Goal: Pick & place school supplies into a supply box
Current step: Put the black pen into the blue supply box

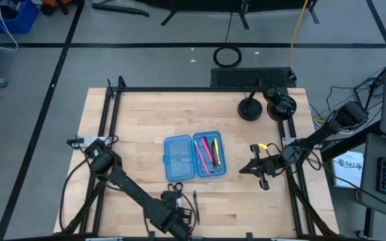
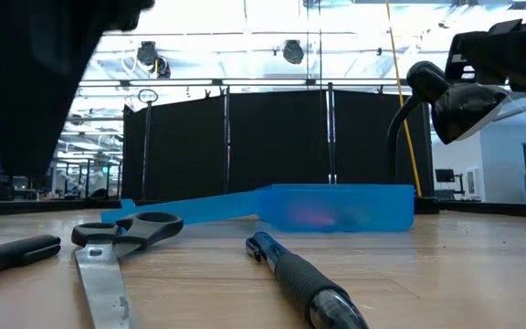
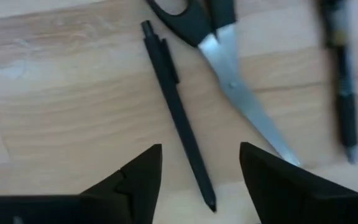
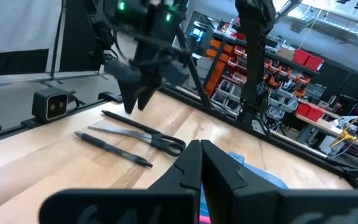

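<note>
The left hand hangs open over the black pen lying beside the scissors near the bench's front edge, so it should drop straight and pinch mid-barrel (clear of the blades), while the right hand, fingers together, waits beside the supply box

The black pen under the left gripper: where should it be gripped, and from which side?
Grip the black pen at mid-barrel, from straight above. It lies flat on the table, clear of the scissors, and the open left gripper already straddles its slim shaft.
</note>
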